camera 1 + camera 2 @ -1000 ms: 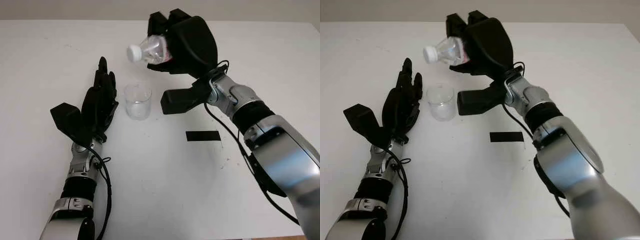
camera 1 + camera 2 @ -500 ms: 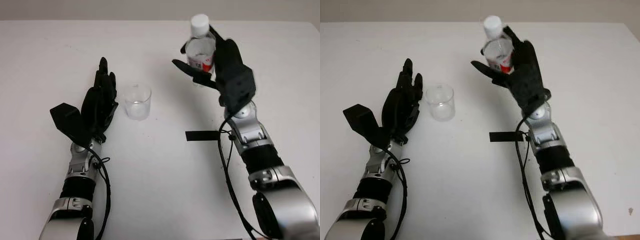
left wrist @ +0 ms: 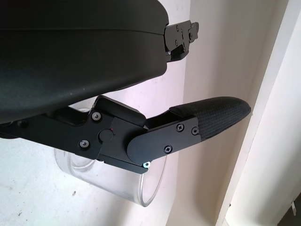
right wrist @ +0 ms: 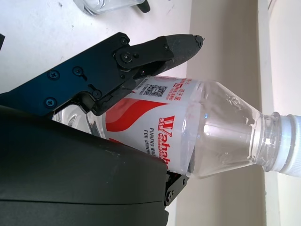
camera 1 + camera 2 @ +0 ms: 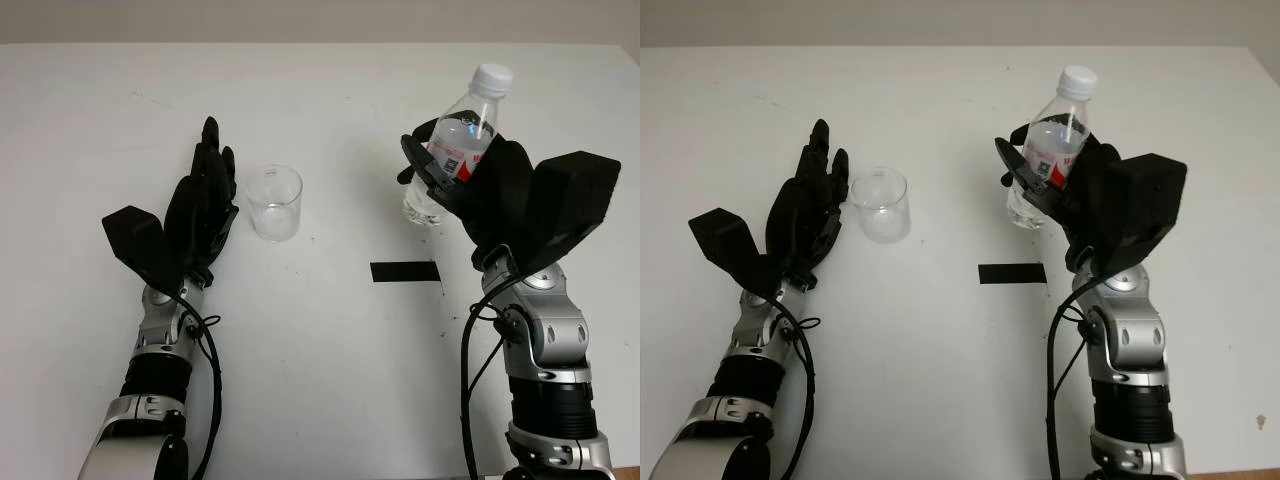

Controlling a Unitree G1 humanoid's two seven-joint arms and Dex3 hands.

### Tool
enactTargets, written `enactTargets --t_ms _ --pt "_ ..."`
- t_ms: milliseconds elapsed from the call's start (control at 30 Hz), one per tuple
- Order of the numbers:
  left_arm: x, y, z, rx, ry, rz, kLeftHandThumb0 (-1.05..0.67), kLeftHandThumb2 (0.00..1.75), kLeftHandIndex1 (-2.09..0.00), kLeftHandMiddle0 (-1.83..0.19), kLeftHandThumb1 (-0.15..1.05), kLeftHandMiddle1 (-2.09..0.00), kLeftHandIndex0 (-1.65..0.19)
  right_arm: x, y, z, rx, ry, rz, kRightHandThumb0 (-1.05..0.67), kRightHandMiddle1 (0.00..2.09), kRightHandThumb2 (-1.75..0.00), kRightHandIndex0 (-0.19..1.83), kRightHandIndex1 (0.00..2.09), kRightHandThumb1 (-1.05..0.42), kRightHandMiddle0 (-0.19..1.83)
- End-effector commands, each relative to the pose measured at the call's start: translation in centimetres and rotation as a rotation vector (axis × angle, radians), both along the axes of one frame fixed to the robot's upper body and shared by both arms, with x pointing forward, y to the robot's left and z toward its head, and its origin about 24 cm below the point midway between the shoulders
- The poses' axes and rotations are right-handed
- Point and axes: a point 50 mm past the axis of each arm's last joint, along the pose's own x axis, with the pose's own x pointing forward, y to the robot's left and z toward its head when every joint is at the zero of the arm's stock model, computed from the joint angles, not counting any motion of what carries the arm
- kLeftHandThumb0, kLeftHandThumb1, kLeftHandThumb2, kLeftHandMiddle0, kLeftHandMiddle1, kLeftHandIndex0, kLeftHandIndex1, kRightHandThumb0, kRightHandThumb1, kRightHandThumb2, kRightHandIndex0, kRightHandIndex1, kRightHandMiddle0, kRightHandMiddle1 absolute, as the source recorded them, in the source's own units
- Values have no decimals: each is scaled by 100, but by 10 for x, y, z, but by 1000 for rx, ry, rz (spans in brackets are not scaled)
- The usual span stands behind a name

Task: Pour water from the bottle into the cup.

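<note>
The right robot hand (image 5: 470, 185) has its black fingers closed around a clear plastic water bottle with a white cap and a red-and-white label (image 5: 455, 150), holding it nearly upright with the cap tilted a little away from the cup, over the white desk (image 5: 320, 380) just beyond a strip of black tape (image 5: 405, 271). The short clear plastic cup (image 5: 275, 202) stands upright on the desk well apart from the bottle, towards the left arm. The left robot hand (image 5: 200, 210) is open just beside the cup, holding nothing.
</note>
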Motion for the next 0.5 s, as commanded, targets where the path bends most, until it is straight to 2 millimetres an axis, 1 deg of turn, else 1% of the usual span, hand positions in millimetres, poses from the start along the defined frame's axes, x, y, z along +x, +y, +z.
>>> enactTargets --t_ms 0,167,233,333,467 --pt "-2 -3 -10 -11 41 -10 -83 76 0 19 105 0 19 -5 1 6 6 -26 1 -41 209 -44 142 209 -105 106" --pt "-2 -3 -10 -7 40 -7 -83 76 0 19 105 0 19 -7 6 6 19 -23 6 -42 209 -43 139 209 -105 105" --pt "-2 -3 -10 -8 39 -9 -83 77 0 19 105 0 19 -6 8 3 19 -14 7 -42 209 -42 138 209 -105 101" --pt "-2 -2 -10 -11 38 -10 -82 76 0 19 105 0 19 -3 11 -4 -2 15 4 -42 209 -42 149 209 -105 113" --pt "-3 -1 -10 -4 36 -7 -83 75 0 19 105 0 19 -3 14 -11 -16 31 10 -42 209 -41 151 209 -105 119"
